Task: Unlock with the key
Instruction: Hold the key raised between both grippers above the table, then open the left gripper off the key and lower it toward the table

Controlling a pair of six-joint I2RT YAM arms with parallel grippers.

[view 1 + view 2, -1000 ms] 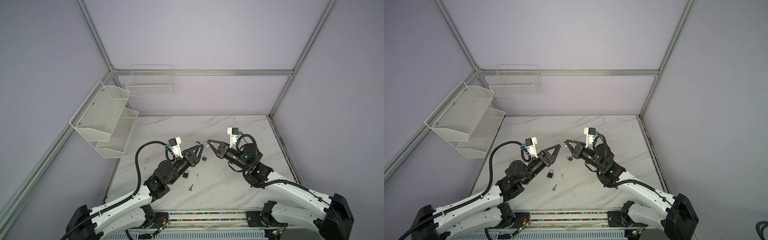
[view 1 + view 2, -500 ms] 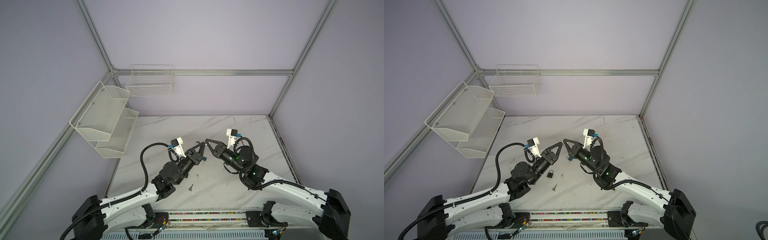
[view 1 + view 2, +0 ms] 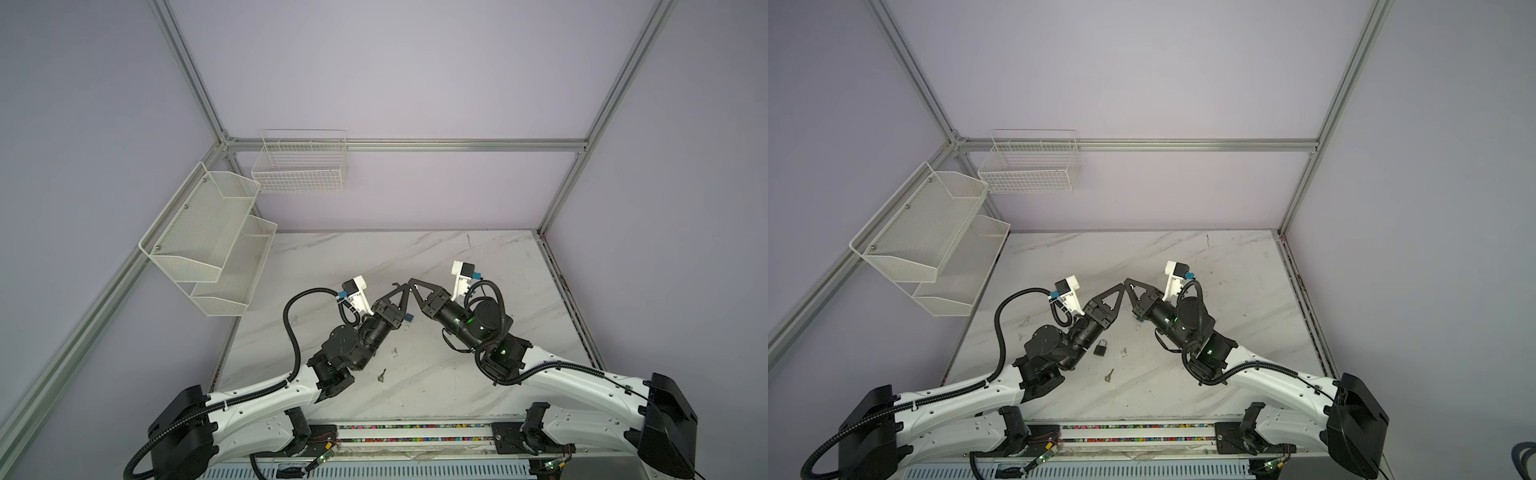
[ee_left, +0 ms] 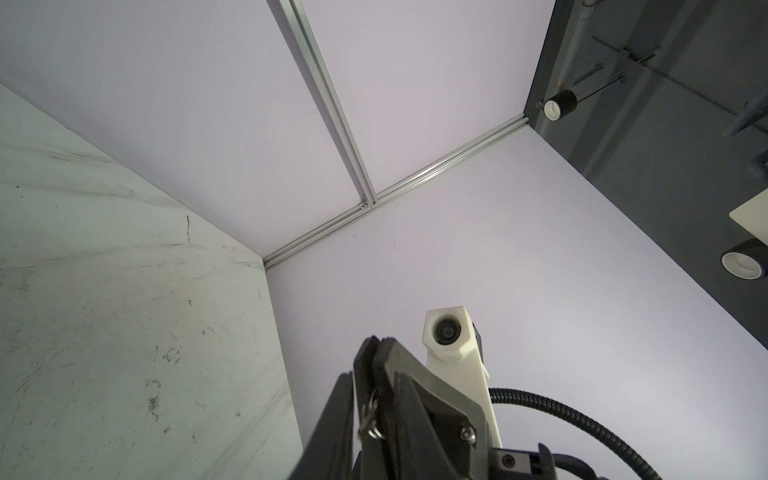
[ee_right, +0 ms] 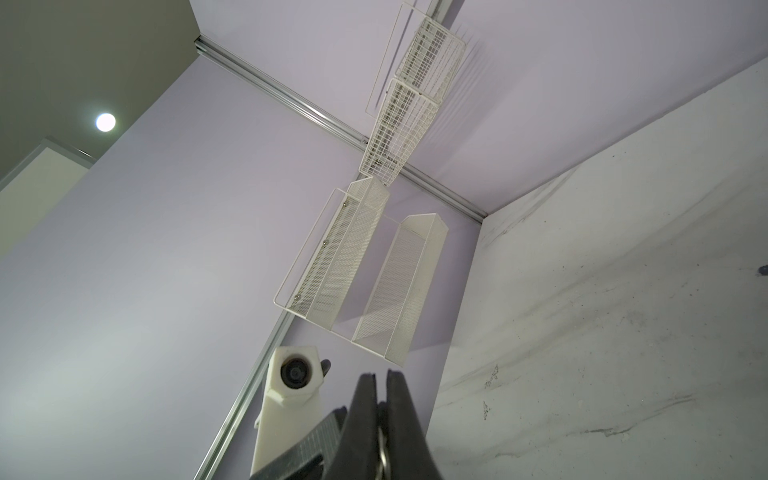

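Both grippers meet tip to tip above the middle of the marble table (image 3: 478, 257). My right gripper (image 3: 412, 282) (image 3: 1128, 282) (image 5: 380, 376) is shut on a metal key ring (image 5: 384, 455) (image 4: 370, 417) that hangs out of the seam between its fingers. My left gripper (image 3: 404, 288) (image 3: 1122, 286) touches those fingers. One left finger (image 4: 332, 419) lies right alongside the ring; the left jaws are nearly shut and still closing. A loose key (image 3: 381, 375) (image 3: 1108, 376) lies on the table near the front. A dark padlock (image 3: 1100, 347) rests beside the left arm, hidden behind it in a top view.
A small blue padlock (image 3: 409, 318) lies on the table under the grippers. A white mesh shelf (image 3: 208, 249) and a wire basket (image 3: 299, 166) hang on the walls at the back left. Aluminium frame posts (image 3: 561, 187) edge the table.
Both grippers have moved towards each other until their tips meet. The left jaws have narrowed. The right gripper stays shut on the ring.
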